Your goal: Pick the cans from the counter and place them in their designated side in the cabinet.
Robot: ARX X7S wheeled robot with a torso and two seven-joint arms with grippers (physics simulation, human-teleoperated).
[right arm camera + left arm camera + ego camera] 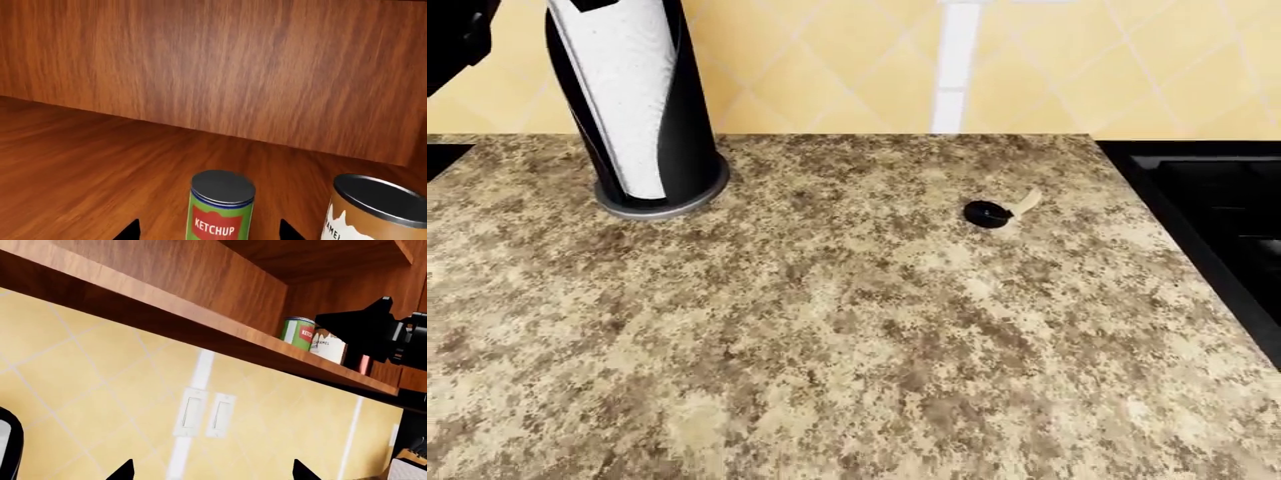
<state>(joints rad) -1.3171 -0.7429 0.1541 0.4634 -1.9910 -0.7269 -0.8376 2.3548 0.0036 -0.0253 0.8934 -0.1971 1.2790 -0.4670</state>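
Both cans stand on the wooden cabinet shelf [93, 165]. The short green can with the red KETCHUP label [221, 210] stands upright between the fingertips of my right gripper [209, 233], which is open, with a gap on each side. The taller white can with a brown band [373, 212] stands close beside it. In the left wrist view, seen from below, the green can [297, 333] and white can [329, 345] sit near the shelf's front edge [200, 327], with my right arm [363, 330] next to them. My left gripper [213, 475] is open and empty, facing the tiled wall.
The speckled counter [827, 330] holds a black paper towel holder [641, 110] at the back left and a small black and tan object [994, 213]. The black stove top [1228, 220] is at the right. Two wall switches [205, 412] sit under the shelf.
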